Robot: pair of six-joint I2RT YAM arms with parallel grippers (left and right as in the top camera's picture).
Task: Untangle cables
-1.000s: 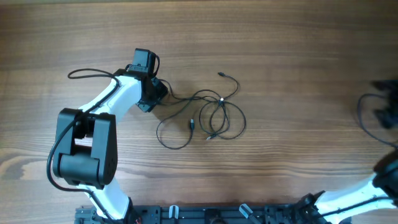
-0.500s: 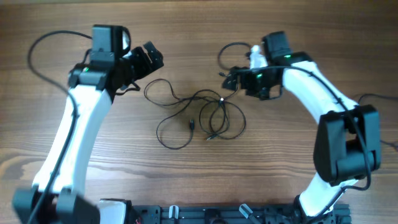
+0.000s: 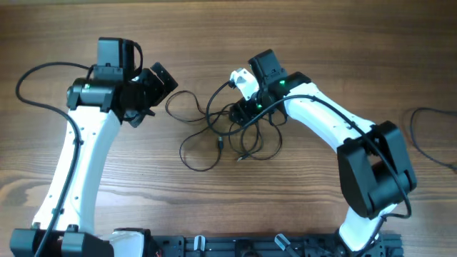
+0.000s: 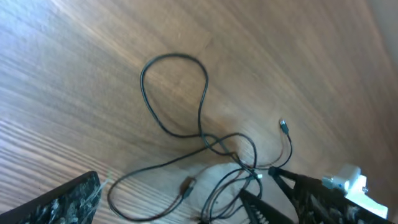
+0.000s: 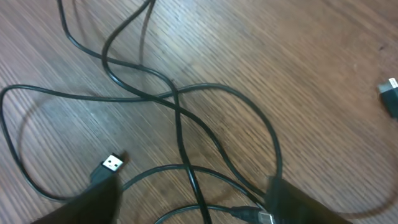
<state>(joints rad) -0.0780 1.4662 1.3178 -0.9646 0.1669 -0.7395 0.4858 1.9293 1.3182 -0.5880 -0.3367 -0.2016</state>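
Observation:
The cables (image 3: 196,153) are thin black wires lying in tangled loops on the wooden table, mid-frame in the overhead view. My right gripper (image 3: 243,114) sits low over the knotted part, jaws open. In the right wrist view several strands of the cables (image 5: 180,112) cross between its fingers (image 5: 311,205), and a USB plug (image 5: 111,163) lies by the left finger. My left gripper (image 3: 157,96) is open and holds nothing, just left of the leftmost loop. The left wrist view shows that loop of the cables (image 4: 174,59), one left finger (image 4: 68,199) and the right gripper (image 4: 280,193).
Thick arm cables arc over the table at the far left (image 3: 28,78) and at the right edge (image 3: 428,135). A black rail (image 3: 250,246) runs along the table's front edge. Another plug end (image 5: 390,93) lies at the right wrist view's right edge.
The left gripper has opened, let go of the cables and drawn back up and left. The right arm has swung in from the right onto the tangle, but the strands there lie as before.

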